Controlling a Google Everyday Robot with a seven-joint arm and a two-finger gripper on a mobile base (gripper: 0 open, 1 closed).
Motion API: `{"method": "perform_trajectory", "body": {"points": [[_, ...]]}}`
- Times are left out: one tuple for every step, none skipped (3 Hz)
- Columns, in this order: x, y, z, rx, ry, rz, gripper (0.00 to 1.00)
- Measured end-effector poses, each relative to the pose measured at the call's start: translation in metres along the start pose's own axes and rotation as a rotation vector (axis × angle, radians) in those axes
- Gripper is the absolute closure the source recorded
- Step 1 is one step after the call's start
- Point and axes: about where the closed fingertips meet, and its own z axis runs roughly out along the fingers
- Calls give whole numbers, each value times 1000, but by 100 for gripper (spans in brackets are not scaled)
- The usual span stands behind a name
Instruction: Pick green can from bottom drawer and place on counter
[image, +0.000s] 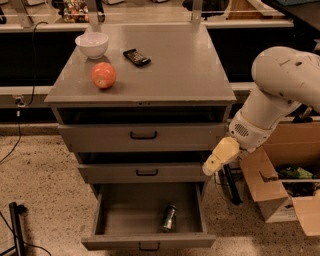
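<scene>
In the open bottom drawer, right of centre and toward the front wall: green can, lying on its side on the drawer floor, silvery end pointing toward the back. Nothing else seen in the drawer.

Gripper: cream-coloured, angled down and to the left, hanging off the cabinet's right front corner at about the height of the middle drawer's face. Outside the drawer. Open or closed: cannot tell. Nothing seen in its hold.

Can relative to gripper: below it and to its left, well apart, no contact. White arm comes in from the right.

Upper two drawers partly open.

Counter: white bowl at back left, reddish apple just in front of it, small flat black object to the bowl's right.

Floor, right of cabinet: open cardboard box
</scene>
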Motion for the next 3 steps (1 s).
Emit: {"method": "perform_trajectory", "body": {"points": [[-26, 11, 35, -17, 32, -35, 0], [-46, 11, 78, -7, 15, 61, 0], [-55, -6, 114, 41, -57, 228, 0]]}}
